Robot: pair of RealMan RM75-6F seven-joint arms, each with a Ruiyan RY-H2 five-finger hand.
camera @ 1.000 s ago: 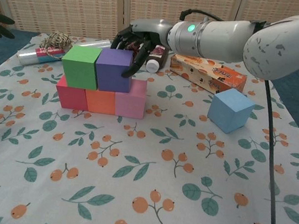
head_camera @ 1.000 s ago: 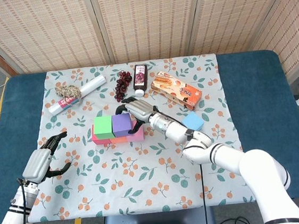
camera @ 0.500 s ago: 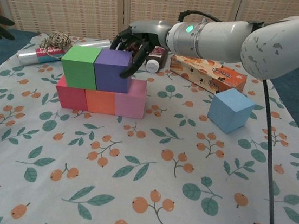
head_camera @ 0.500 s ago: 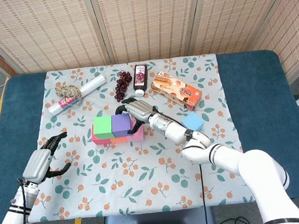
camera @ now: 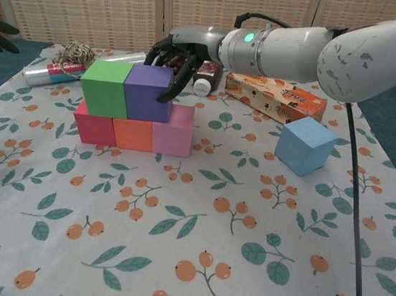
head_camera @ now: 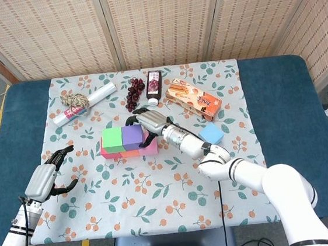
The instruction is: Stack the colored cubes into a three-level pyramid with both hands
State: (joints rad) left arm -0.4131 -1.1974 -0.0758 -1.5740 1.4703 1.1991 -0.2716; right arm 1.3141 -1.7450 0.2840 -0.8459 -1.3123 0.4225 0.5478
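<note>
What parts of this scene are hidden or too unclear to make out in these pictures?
- Right hand, both views: its fingers curl behind the purple cube, so real grip versus touch is unclear.
- Left hand: the chest view's left edge cuts off all but dark fingertips.
- Bottle label: too small in the head view, hidden by the hand in the chest view.

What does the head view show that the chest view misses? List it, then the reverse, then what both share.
Only the head view shows the whole left robot hand, open, at the near left over the cloth, and the bare blue table around the cloth.

Only the chest view shows the front faces of the bottom row: red cube, orange cube, pink cube.

Both show the right robot hand against the purple cube, the green cube beside it, the loose blue cube and the snack box.
</note>
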